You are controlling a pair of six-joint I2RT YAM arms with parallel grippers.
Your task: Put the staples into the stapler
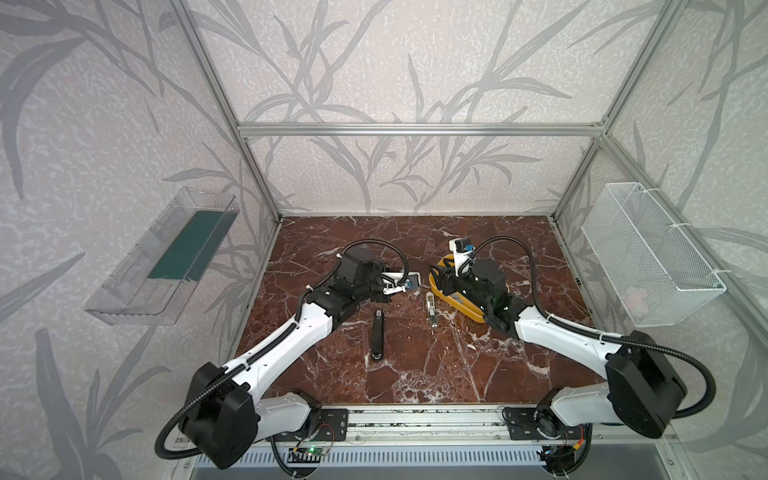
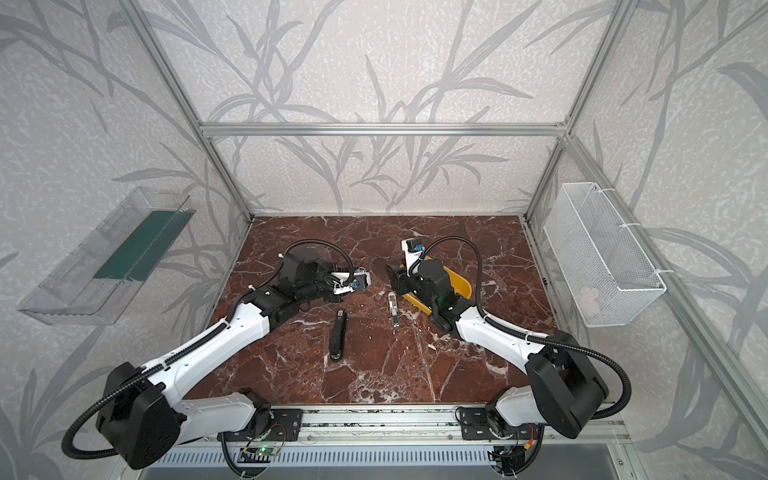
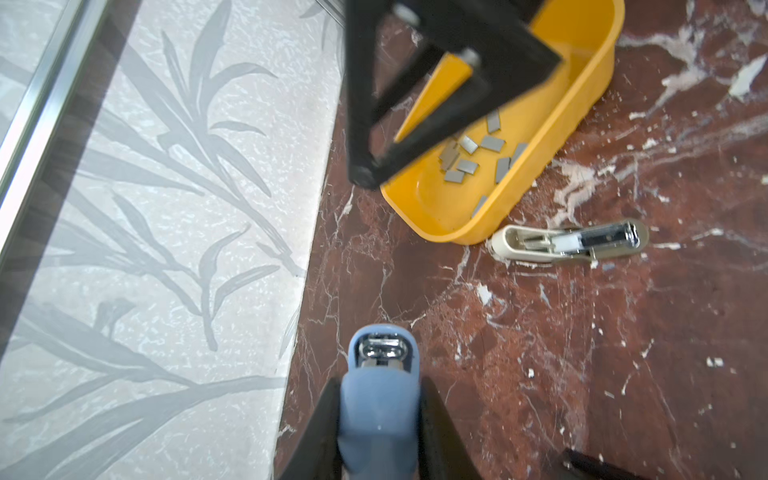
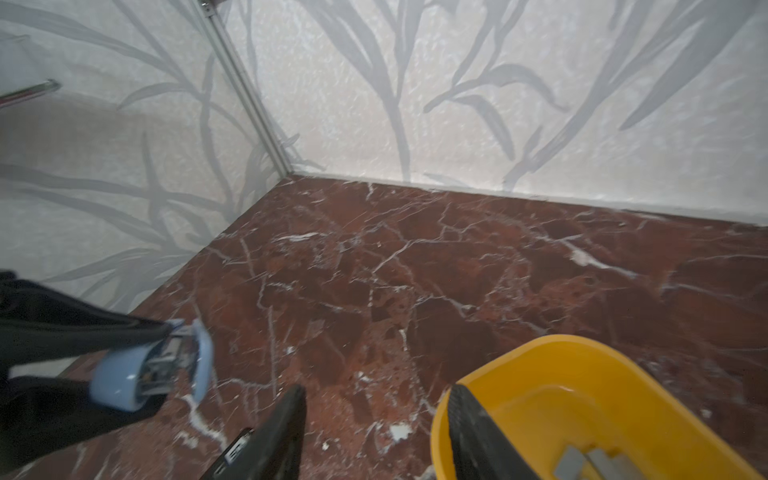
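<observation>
My left gripper [image 3: 380, 419] is shut on a light blue stapler [image 3: 380, 395], held above the marble table with its metal front end pointing away from the wrist; the same stapler [image 4: 141, 374] shows in the right wrist view. The staples [image 3: 469, 153], several small grey strips, lie loose in a yellow tray [image 3: 449, 232]. My right gripper [image 4: 374, 432] is open at the tray's end, one finger above the rim [image 4: 552, 345] and the other over the table, holding nothing. Its black fingers [image 3: 357, 104] hang above the tray.
A beige stapler [image 1: 431, 309] lies opened beside the tray, and a black stapler [image 1: 378, 336] lies nearer the front. A white wire basket [image 1: 648, 253] hangs on the right wall and a clear plastic shelf [image 1: 166, 257] on the left wall.
</observation>
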